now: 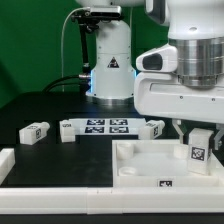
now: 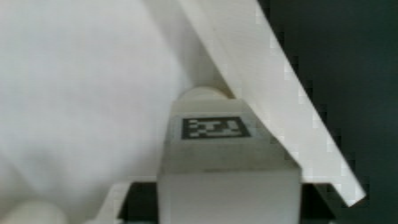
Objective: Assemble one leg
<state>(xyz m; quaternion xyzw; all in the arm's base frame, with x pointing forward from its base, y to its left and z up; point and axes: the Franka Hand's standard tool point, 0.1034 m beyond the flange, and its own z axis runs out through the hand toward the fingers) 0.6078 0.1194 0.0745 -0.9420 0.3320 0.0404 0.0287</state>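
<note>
My gripper (image 1: 199, 138) is shut on a white leg (image 1: 198, 149) with a black-and-white tag and holds it upright over the right side of the large white rimmed panel (image 1: 140, 165). In the wrist view the leg (image 2: 214, 150) fills the space between the jaws, its tag facing the camera, and its far end sits in the panel's corner beside the raised rim (image 2: 267, 80). Whether the leg touches the panel I cannot tell. Other legs (image 1: 34, 132) lie on the table behind the panel.
The marker board (image 1: 105, 126) lies at the middle of the table, with loose legs at both its ends (image 1: 68, 130) (image 1: 152, 128). A white part (image 1: 5, 160) lies at the exterior view's left edge. The arm's base (image 1: 110, 70) stands behind.
</note>
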